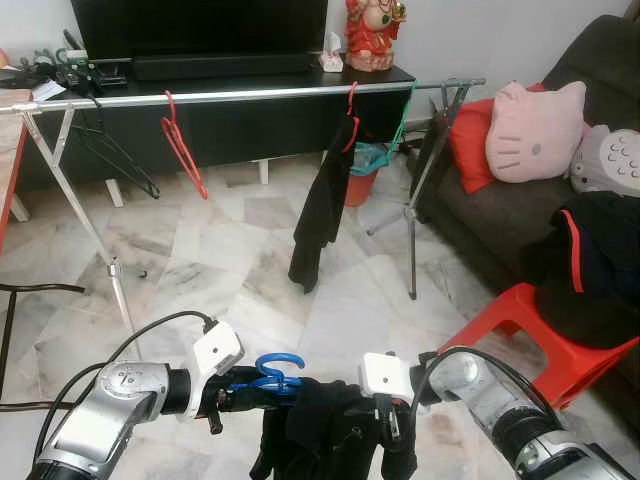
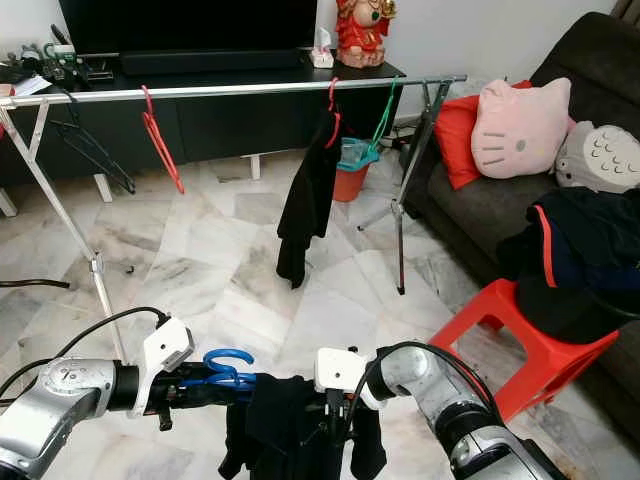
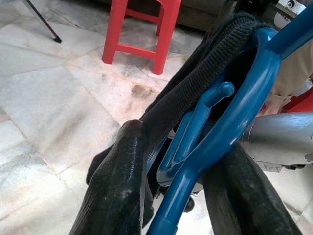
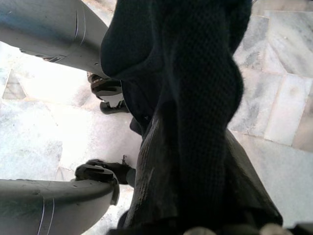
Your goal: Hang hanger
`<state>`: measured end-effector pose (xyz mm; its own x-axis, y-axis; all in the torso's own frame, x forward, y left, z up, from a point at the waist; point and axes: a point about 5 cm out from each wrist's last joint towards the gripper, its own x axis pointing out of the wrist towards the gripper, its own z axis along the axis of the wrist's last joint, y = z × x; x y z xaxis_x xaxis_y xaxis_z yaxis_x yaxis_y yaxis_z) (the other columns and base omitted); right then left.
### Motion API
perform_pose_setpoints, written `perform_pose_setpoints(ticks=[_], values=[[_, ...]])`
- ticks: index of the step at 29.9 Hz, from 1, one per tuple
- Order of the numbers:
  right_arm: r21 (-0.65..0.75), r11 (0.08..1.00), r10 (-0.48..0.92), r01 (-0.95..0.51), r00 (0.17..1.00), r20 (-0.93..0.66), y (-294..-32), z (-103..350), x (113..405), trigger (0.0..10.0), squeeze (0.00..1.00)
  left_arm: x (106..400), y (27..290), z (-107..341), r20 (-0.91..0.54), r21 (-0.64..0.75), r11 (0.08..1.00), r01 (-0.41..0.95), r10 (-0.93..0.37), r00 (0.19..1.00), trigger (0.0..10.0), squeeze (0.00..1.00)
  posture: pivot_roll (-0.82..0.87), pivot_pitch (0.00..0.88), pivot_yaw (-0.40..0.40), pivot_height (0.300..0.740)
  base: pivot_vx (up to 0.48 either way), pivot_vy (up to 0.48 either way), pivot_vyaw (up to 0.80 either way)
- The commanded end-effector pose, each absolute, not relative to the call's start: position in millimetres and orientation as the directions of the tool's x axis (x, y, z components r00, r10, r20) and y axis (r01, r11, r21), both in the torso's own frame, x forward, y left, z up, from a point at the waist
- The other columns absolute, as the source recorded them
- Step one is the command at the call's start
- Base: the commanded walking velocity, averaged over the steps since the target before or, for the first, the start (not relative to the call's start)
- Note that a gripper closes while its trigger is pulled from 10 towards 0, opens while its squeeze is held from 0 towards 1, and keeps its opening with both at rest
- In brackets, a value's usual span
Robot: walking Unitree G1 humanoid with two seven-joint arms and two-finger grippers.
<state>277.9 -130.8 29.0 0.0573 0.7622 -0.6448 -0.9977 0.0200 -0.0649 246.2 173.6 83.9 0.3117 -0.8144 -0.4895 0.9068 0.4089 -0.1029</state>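
- Spanning the room ahead of the robot, a silver clothes rail (image 1: 250, 94) stands on thin metal legs over the marble floor (image 1: 230, 270), in front of a black TV cabinet (image 1: 240, 120).
- Beyond the rail's right end sits a dark sofa (image 1: 500, 200) with a pink cat-face cushion (image 1: 533, 130); a red plastic stool (image 1: 530, 330) stands in front of the sofa, nearer the robot than the rail.
- Hanging from the rail right of its middle, a black garment on the rail (image 1: 322, 205) droops toward the floor; an empty red hanger (image 1: 183, 145) hangs left of the middle and a black hanger (image 1: 115, 150) further left.
- Well short of the rail, low in front of the robot, a blue hanger (image 1: 277, 370) carries a black garment (image 1: 325, 435).
- Gripping the blue hanger's stem, the left gripper (image 3: 181, 196) has its black fingers (image 3: 117, 191) closed around it.
- At the hanger's other side, the right gripper (image 1: 390, 425) is against the black garment, its fingers closed on the cloth.
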Motion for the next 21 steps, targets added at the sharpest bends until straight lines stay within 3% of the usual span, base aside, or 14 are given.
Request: perform_pose_setpoints(ticks=[1, 10, 11, 12, 13, 14, 15, 17, 18, 19, 20, 21], values=[[-0.093, 0.026, 0.773, -0.995, 0.079, -0.63, -133.4, 35.6, 282.9, 0.0, 0.0, 251.7, 176.5, 89.2, -0.482, -0.076, 0.417, 0.906, -0.81, 0.333, 0.0, 0.0, 0.1, 0.0, -0.114, 0.74, 0.0, 0.0, 0.0], [-0.112, 0.033, 0.763, -0.993, 0.098, -0.638, -133.1, 34.4, 283.6, 0.0, 0.0, 252.6, 176.6, 89.8, -0.476, -0.079, 0.42, 0.904, -0.813, 0.336, 0.0, 0.0, 0.1, 0.0, -0.114, 0.74, 0.0, 0.0, 0.0], [-0.121, 0.041, 0.759, -0.992, 0.109, -0.642, -133.4, 34.2, 284.3, 3.6, 0.0, 252.7, 176.5, 89.8, -0.476, -0.078, 0.42, 0.904, -0.813, 0.337, 0.0, 0.0, 0.1, 0.0, -0.114, 0.74, 0.0, 0.0, 0.0], [-0.121, 0.041, 0.759, -0.992, 0.109, -0.642, -133.4, 34.2, 284.3, 3.6, 0.0, 252.7, 176.5, 89.8, -0.476, -0.078, 0.42, 0.904, -0.813, 0.337, 0.0, 0.0, 0.1, 0.0, -0.114, 0.74, 0.0, 0.0, 0.0], [-0.132, 0.051, 0.757, -0.99, 0.125, -0.641, -133.3, 34.4, 285.5, 10.0, 0.91, 253.2, 176.5, 89.8, -0.475, -0.077, 0.421, 0.904, -0.812, 0.338, 0.0, 0.0, 0.1, 0.0, -0.114, 0.74, 0.0, 0.0, 0.0], [-0.135, 0.053, 0.758, -0.989, 0.128, -0.64, -133.2, 34.7, 285.8, 10.0, 0.91, 253.4, 176.3, 89.8, -0.475, -0.076, 0.421, 0.904, -0.812, 0.339, 0.0, 0.0, 0.1, 0.0, -0.115, 0.74, 0.0, 0.0, 0.0], [-0.133, 0.056, 0.76, -0.99, 0.129, -0.637, -133.0, 35.0, 286.2, 10.0, 1.0, 253.6, 176.2, 89.8, -0.475, -0.076, 0.422, 0.904, -0.812, 0.339, 0.0, 0.0, 0.1, 0.0, -0.115, 0.74, 0.0, 0.0, 0.0], [-0.137, 0.056, 0.76, -0.989, 0.131, -0.636, -132.7, 35.5, 286.6, 10.0, 1.0, 253.8, 175.9, 89.9, -0.474, -0.076, 0.422, 0.903, -0.813, 0.34, 0.0, 0.0, 0.1, 0.0, -0.115, 0.74, 0.0, 0.0, 0.0], [-0.141, 0.059, 0.758, -0.988, 0.136, -0.638, -132.6, 35.8, 287.2, 10.0, 0.92, 254.0, 175.9, 89.8, -0.474, -0.076, 0.422, 0.903, -0.812, 0.34, 0.0, 0.0, 0.1, 0.0, -0.115, 0.74, 0.0, 0.0, 0.0], [-0.145, 0.06, 0.756, -0.988, 0.14, -0.639, -132.5, 35.9, 287.7, 10.0, 0.92, 254.0, 175.9, 89.7, -0.474, -0.075, 0.422, 0.903, -0.812, 0.34, 0.0, 0.0, 0.1, 0.0, -0.115, 0.74, 0.0, 0.0, 0.0], [-0.147, 0.059, 0.755, -0.987, 0.141, -0.64, -132.6, 36.0, 287.8, 10.0, 0.0, 254.0, 176.0, 89.6, -0.474, -0.075, 0.422, 0.903, -0.812, 0.34, 0.0, 0.0, 0.1, 0.0, -0.115, 0.74, 0.0, 0.0, 0.0], [-0.148, 0.059, 0.754, -0.987, 0.141, -0.641, -132.7, 36.0, 287.9, 10.0, 0.0, 254.0, 176.0, 89.5, -0.475, -0.075, 0.422, 0.904, -0.812, 0.339, 0.0, 0.0, 0.1, 0.0, -0.115, 0.74, 0.0, 0.0, 0.0]])
